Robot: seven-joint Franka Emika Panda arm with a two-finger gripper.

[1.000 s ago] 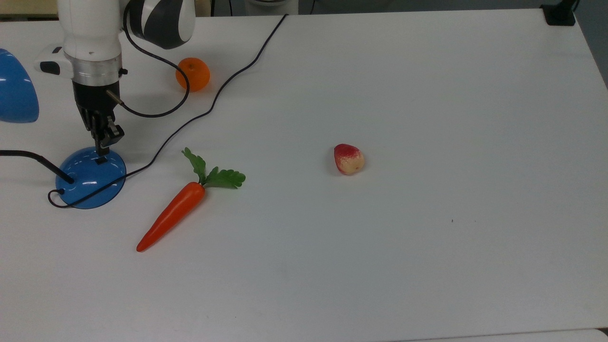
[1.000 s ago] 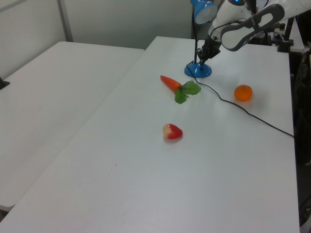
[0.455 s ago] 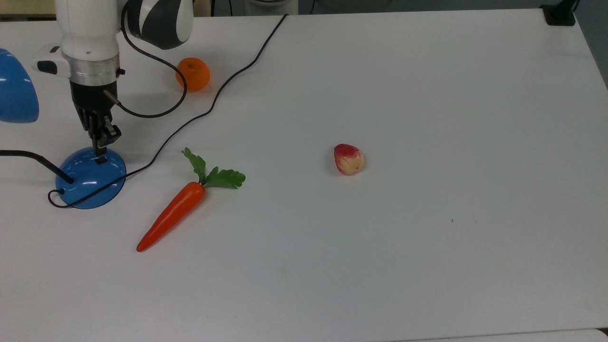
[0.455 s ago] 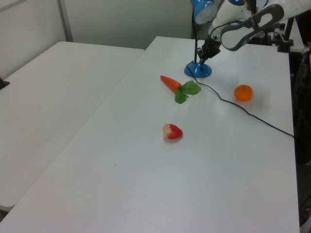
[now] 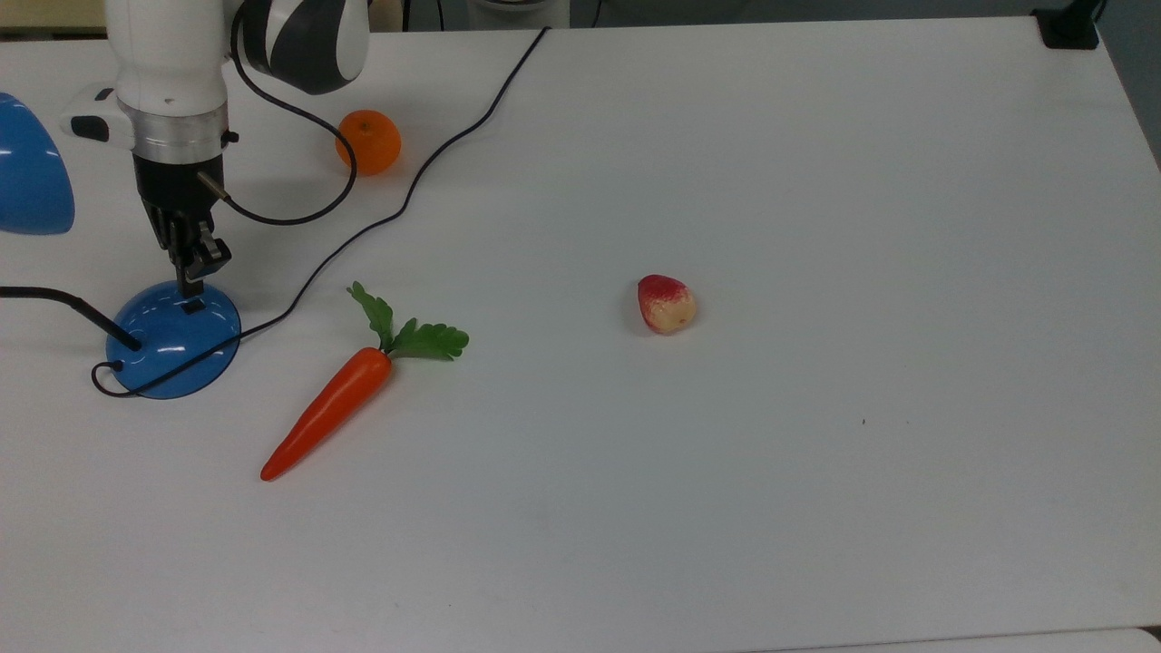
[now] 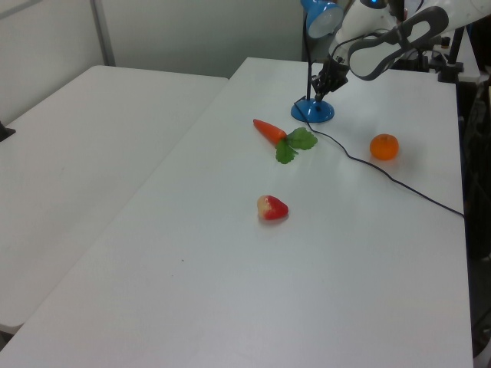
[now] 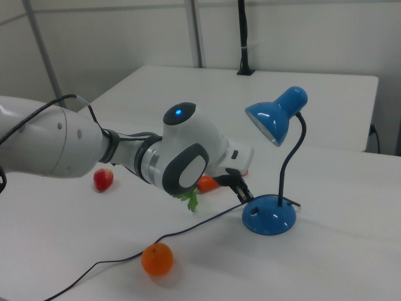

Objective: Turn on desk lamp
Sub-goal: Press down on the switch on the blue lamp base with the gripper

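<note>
Lamp shade (image 5: 32, 172) half off-frame, top view.

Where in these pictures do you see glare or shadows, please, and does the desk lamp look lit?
Top view: white glare streaks on the desk lamp base and its blue shade; soft shadows beside the orange and under the pincer. Right view: a bright reflection on the shade's rim, though no glow that I can make out inside it. Left view: even light, with faint shadows under the carrot.
</note>
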